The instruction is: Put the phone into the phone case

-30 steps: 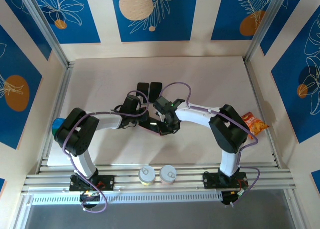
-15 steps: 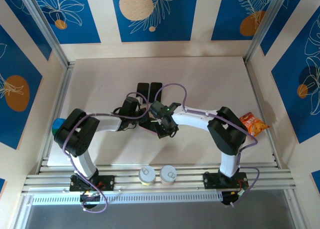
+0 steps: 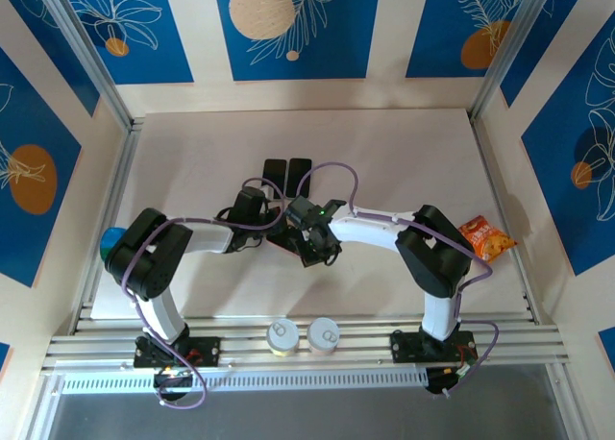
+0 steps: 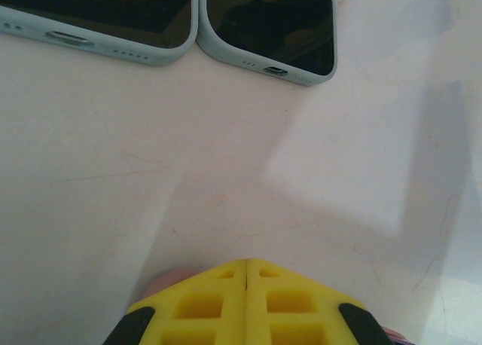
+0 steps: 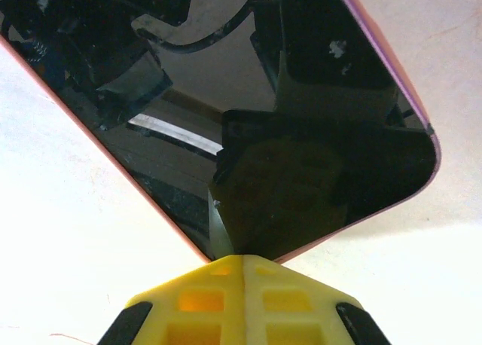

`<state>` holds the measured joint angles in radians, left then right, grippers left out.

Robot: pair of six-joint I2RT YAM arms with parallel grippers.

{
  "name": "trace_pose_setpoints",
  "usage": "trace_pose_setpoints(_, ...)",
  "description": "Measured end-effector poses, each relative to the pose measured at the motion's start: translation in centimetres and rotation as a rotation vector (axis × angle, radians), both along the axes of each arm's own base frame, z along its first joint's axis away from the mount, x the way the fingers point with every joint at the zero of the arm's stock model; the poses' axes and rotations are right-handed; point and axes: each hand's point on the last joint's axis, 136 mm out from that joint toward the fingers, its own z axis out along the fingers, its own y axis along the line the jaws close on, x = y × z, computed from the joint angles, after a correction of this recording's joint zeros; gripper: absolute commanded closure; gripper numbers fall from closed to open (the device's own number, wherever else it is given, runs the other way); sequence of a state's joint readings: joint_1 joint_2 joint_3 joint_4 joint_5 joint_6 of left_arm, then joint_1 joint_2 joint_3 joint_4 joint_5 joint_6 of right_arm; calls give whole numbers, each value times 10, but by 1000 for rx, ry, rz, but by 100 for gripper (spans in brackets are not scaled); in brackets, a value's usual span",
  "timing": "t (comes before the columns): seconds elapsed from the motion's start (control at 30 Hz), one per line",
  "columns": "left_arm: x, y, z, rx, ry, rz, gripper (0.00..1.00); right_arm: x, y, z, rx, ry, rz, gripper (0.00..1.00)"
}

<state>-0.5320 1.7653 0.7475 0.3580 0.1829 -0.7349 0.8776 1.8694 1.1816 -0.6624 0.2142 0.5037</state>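
Pressure seems the aim: clenched right gripper (image 5: 242,258) pushes the phone (image 5: 226,96) just ahead into its case (image 5: 392,70). Left gripper (image 4: 247,264), clenched empty, likely braces it

I have open table (image 3: 413,152) below the blue-panelled walls; two phones (image 3: 275,176) sit just above centre, two cans (image 3: 283,336) crowd the lower middle.

The left arm (image 3: 149,253) and right arm (image 3: 432,253) are built alike: white tubular links run between bulky black joint housings, and each stands on a black base plate (image 3: 178,352) with small red parts. Thin purple cables (image 3: 332,164) loop loosely along both. A small green light (image 3: 316,212) glows on the right wrist. The jaws end in yellow moulded pads (image 4: 203,307) with square recesses and black corner pieces.
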Motion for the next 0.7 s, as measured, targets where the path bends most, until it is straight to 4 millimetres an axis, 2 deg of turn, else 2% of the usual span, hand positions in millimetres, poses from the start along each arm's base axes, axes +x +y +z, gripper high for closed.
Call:
trace_pose_setpoints(0.23,-1,1,3,0,-1,0,100,5,0,11,95,27,-37,100)
trace_pose_setpoints(0.4,-9,9,4,34,31,13,100,13,-9,19,163,83,-93,100)
trace_pose_setpoints(0.57,-19,20,8,80,64,29,100,34,-23,41,211,57,-149,100)
trace_pose_setpoints(0.7,-23,25,16,91,66,37,100,48,-22,53,235,16,-146,100)
